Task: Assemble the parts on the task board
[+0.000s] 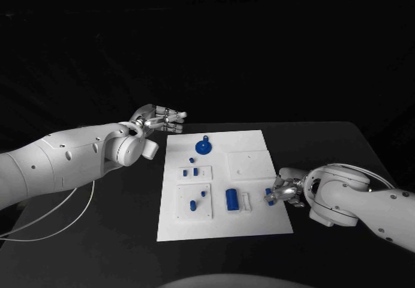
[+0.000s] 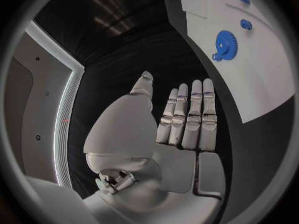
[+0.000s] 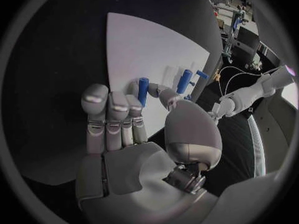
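Right hand (image 1: 283,193) sits at the right edge of the task board (image 1: 250,228), fingers curled about a small blue peg (image 1: 270,197). Its wrist view shows more: that peg (image 3: 143,90) stands upright between a fingertip and the thumb, pinched there, while the head view gives only a blue speck beside the fingers. Just beside it lies the larger blue cylinder (image 1: 232,199), also visible beyond the thumb in the right wrist view (image 3: 184,80). Smaller blue parts (image 1: 193,206) stand in the raised panels on the board's left half, and a blue gear (image 1: 204,146) lies near the far edge. Left hand (image 1: 162,120) hovers over the black bench (image 1: 104,252) off the board's far left corner; its wrist view shows fingers (image 2: 190,117) straight, side by side, holding nothing, with the gear (image 2: 226,45) beyond them.
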`<action>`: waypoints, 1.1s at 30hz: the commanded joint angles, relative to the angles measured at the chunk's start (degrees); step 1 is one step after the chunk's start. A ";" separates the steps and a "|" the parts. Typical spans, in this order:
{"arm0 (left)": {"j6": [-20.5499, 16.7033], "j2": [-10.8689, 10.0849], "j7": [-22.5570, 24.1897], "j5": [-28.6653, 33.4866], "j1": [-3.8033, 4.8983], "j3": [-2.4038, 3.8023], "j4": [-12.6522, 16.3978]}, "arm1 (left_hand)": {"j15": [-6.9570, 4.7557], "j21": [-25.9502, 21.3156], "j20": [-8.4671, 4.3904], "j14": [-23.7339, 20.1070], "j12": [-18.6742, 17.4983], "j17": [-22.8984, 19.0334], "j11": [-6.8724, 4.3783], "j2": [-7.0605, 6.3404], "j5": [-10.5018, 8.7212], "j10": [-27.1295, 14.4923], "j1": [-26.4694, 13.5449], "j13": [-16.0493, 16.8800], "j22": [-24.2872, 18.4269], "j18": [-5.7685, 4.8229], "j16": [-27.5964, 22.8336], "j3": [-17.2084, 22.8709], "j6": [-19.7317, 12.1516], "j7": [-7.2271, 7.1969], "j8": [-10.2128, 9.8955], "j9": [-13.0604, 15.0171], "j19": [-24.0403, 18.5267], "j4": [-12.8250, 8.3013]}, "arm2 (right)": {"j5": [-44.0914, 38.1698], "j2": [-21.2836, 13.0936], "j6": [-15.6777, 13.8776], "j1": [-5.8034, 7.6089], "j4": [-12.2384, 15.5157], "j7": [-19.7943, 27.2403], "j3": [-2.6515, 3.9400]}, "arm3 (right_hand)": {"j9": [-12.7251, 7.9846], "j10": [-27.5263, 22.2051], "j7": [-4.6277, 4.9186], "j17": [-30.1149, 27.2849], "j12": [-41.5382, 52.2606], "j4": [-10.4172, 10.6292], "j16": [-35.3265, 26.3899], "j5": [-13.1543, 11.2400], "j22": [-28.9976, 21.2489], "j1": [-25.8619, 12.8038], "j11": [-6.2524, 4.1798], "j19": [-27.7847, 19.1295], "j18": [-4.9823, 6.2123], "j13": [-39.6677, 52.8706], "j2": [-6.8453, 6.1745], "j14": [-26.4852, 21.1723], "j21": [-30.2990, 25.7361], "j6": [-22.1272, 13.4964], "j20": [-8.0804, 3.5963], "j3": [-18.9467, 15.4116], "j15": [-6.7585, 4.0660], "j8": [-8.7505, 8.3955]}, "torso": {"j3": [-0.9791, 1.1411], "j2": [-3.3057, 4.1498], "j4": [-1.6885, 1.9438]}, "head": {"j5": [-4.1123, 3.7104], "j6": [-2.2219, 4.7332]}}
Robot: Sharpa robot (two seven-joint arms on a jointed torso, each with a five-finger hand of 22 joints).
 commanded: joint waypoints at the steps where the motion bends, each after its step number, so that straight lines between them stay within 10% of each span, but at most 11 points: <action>1: 0.78 0.07 0.22 -0.06 0.01 0.03 0.13 | 0.11 0.31 0.00 0.34 0.18 0.09 0.17 0.19 0.26 -0.17 -0.51 0.04 0.04 -1.00 -0.19 -0.08 -0.11 0.12 -0.16 0.01 -0.23 0.22 | 5.05 -0.12 -0.49 -0.54 0.83 -0.23 -0.32 | -10.32 0.31 0.10 -0.06 -0.30 -10.09 -0.36 0.41 0.08 1.50 -0.23 2.94 0.55 -0.08 1.64 -0.18 -0.11 0.03 0.01 9.94 -0.32 0.17 | -0.05 -0.03 0.03 | 0.09 -0.14; 33: 1.01 0.14 0.13 -0.08 0.01 0.02 0.11 | 0.11 0.31 0.00 0.34 0.18 0.09 0.17 0.19 0.26 -0.17 -0.51 0.04 0.04 -1.00 -0.19 -0.08 -0.11 0.12 -0.16 0.01 -0.23 0.22 | 6.60 3.69 -1.22 -0.45 2.26 -0.22 -0.08 | -10.26 0.29 0.08 -0.12 -0.41 -9.99 -0.58 1.19 0.19 1.87 -0.23 2.95 0.53 -0.16 1.67 -0.19 -0.36 0.07 0.00 8.90 -0.32 0.17 | -0.03 0.00 0.04 | 0.43 -0.43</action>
